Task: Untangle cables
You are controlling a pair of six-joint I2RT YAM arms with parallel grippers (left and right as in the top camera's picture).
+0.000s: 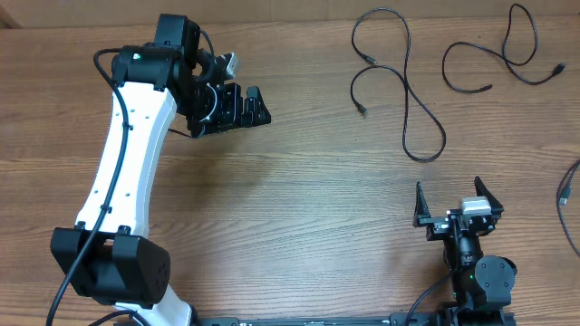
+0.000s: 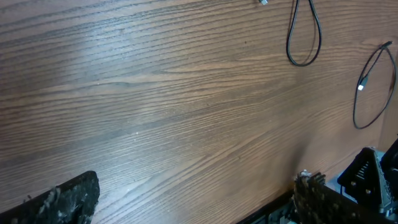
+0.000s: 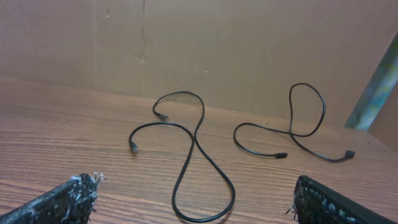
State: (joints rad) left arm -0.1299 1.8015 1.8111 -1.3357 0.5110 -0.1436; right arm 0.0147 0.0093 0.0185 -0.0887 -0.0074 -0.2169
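Three thin black cables lie apart on the wooden table. One long looped cable point(image 1: 405, 91) lies at the back centre-right; it also shows in the right wrist view point(image 3: 196, 143) and its loop in the left wrist view point(image 2: 303, 43). A second cable point(image 1: 503, 54) lies at the back right and shows in the right wrist view point(image 3: 298, 127). A third point(image 1: 569, 195) runs along the right edge and shows in the left wrist view point(image 2: 373, 87). My left gripper point(image 1: 237, 109) is open and empty at the back left. My right gripper point(image 1: 458, 204) is open and empty at the front right, facing the long cable's loop.
A brown cardboard wall point(image 3: 249, 50) stands behind the table's far edge. The table's front edge shows as a dark strip point(image 2: 273, 208) in the left wrist view.
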